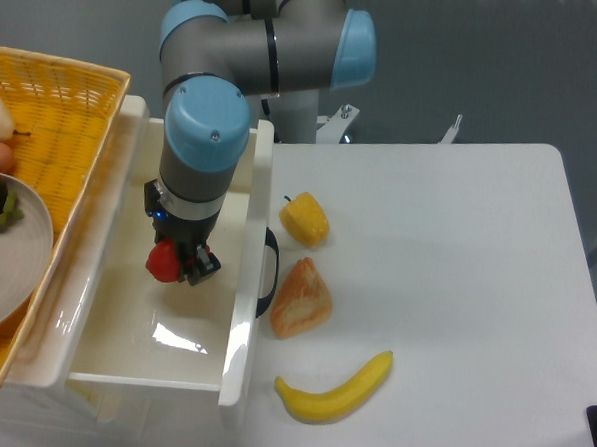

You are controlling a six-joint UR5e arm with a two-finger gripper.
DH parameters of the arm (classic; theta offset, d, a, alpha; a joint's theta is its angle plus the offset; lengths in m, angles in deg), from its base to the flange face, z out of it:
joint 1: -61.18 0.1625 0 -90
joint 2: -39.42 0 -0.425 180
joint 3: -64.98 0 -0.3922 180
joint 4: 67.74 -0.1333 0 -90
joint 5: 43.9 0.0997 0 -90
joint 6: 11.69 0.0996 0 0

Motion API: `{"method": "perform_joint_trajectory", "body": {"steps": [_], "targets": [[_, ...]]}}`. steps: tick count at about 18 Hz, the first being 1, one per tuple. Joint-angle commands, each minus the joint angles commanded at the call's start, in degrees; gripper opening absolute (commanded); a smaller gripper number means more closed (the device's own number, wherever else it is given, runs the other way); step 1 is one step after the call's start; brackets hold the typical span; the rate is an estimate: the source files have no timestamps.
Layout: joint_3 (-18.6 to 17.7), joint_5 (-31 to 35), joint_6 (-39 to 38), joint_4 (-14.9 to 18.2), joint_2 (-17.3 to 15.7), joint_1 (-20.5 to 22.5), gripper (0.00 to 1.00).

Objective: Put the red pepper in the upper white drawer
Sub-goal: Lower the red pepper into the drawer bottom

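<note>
The red pepper (161, 261) is a small glossy red shape held low inside the upper white drawer (122, 339), over its middle. My gripper (176, 262) points down into the drawer and is shut on the pepper, its dark fingers on either side. The arm's blue-capped wrist hides the gripper's upper part. The drawer stands pulled out, with its black handle (269, 272) on the front panel facing right.
An orange wicker basket (59, 121) with a plate of fruit stands left of the drawer. On the white table to the right lie a yellow pepper (305, 220), a croissant-like pastry (301, 299) and a banana (334, 389).
</note>
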Motion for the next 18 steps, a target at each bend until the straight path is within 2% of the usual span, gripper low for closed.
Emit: {"method": "perform_joint_trajectory", "body": {"steps": [10,12,14,18], "targets": [[-1.1,0.0,0.1,-0.1,0.3,0.0,0.25],[-1.1,0.0,0.1,-0.1,0.6,-0.1,0.31],[-1.1,0.0,0.0,-0.2,0.7,-0.1,0.45],[-1.7,0.0,0.1,-0.2,0.8,-0.3,0.6]]}}
